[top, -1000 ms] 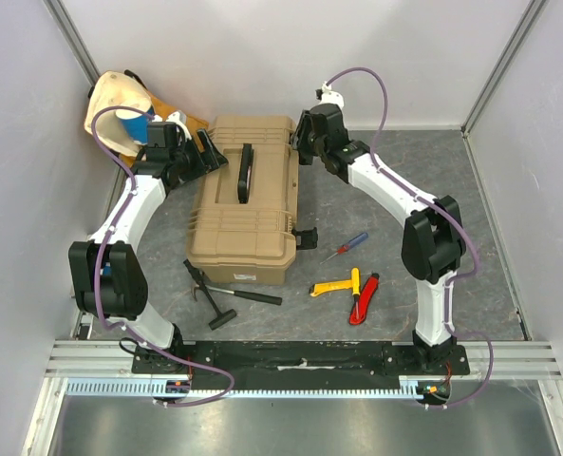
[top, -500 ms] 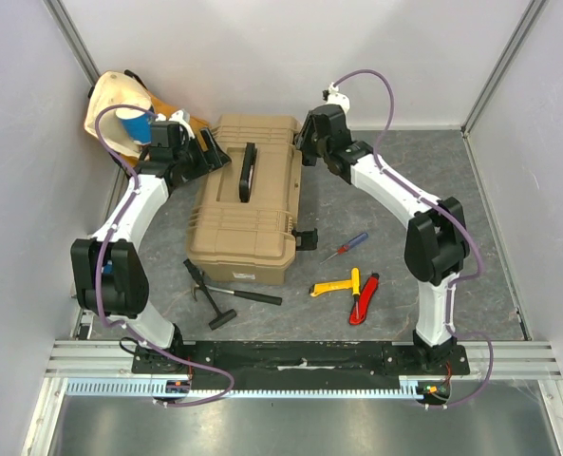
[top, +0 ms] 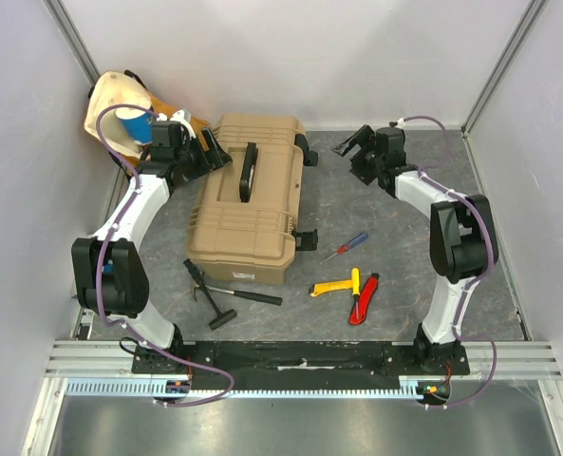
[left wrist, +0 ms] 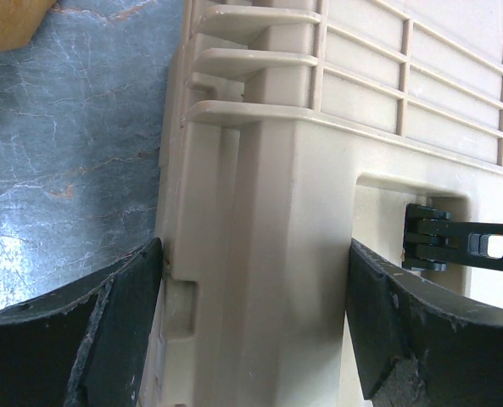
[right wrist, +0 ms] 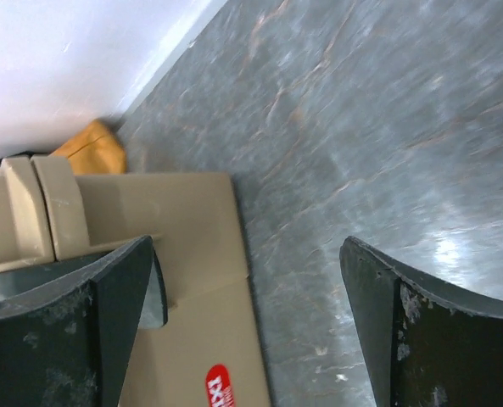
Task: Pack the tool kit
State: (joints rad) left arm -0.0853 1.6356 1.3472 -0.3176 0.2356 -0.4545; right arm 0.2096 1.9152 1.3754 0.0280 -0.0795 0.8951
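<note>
Toolbox [top: 246,211]: tan, lid down, lying left of centre in the top view; its black handle [top: 247,173] stands up from the lid.
Latches: 2 black ones show on the box's right side, 1 toward the upper end [top: 307,152] and 1 toward the lower end [top: 307,238].
Left gripper [top: 210,152]: at the upper left corner of the toolbox. In the left wrist view its jaws are spread wide, with a ribbed tan edge of the box between the fingers [left wrist: 124,314]. Whether the pads press on it cannot be told.
Right gripper [top: 355,147]: upper right of centre, apart from the box. The jaws are wide with nothing between them, over bare grey table [top: 395,218].
Hammer [top: 226,293]: black, on the table just below the toolbox.
Screwdriver [top: 346,247]: red and blue, right of the box's lower right corner.
Yellow-handled tool [top: 338,285]: below the screwdriver, touching the red knife [top: 365,298] on its right.
Cloth bag [top: 120,109]: yellow-cream, in the upper left corner behind the left gripper.
</note>
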